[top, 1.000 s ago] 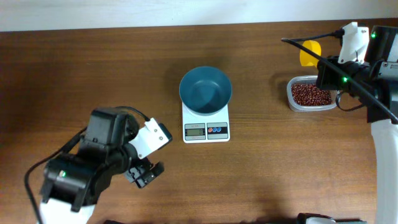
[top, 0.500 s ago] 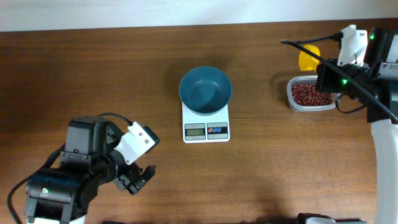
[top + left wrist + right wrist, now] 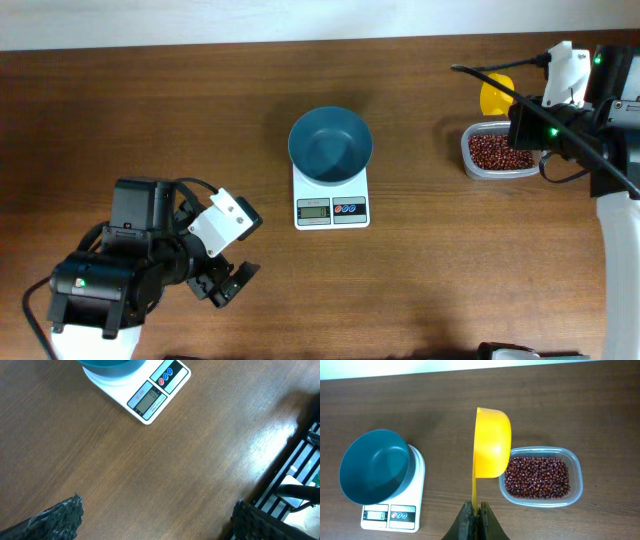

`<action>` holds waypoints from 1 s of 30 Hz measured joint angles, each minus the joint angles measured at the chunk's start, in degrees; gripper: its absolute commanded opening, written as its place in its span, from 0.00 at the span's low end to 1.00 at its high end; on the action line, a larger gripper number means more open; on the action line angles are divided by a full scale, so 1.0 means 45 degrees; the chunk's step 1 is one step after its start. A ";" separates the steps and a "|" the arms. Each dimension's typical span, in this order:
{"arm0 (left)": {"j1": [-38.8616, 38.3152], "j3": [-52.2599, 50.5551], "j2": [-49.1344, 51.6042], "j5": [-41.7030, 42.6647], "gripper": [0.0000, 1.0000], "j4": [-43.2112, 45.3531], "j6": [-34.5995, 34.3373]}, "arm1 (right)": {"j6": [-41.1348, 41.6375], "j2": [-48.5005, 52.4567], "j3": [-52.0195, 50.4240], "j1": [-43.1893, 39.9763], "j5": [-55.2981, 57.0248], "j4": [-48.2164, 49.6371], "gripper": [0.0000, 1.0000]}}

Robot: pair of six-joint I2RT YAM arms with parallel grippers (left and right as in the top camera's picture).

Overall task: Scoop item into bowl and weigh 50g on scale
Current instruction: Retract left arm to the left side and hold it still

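The teal bowl (image 3: 330, 145) stands empty on the white scale (image 3: 331, 208) at mid-table. Far to the right, dark red beans (image 3: 498, 152) fill a clear tub (image 3: 575, 472). My right gripper (image 3: 476, 512) is shut on the thin handle of a yellow scoop (image 3: 491, 442), held on edge above the table between the bowl (image 3: 372, 467) and the beans (image 3: 537, 477), just left of the tub. No beans show in the scoop. My left gripper (image 3: 225, 285) hangs open and empty over bare wood at the lower left, with the scale (image 3: 150, 397) well ahead of it.
In the left wrist view, the table's edge and a dark barred frame (image 3: 295, 475) lie to the right. A black cable (image 3: 480, 75) runs across the yellow scoop (image 3: 497, 90) toward the right arm. Bare wood surrounds the scale.
My left arm has shifted only slightly, still open. The right arm and scoop have barely moved.
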 measured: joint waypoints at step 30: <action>0.1885 0.0199 0.0413 0.1545 0.99 -0.0865 0.2025 | -0.0049 0.0000 0.0000 0.0000 0.0000 -0.0015 0.04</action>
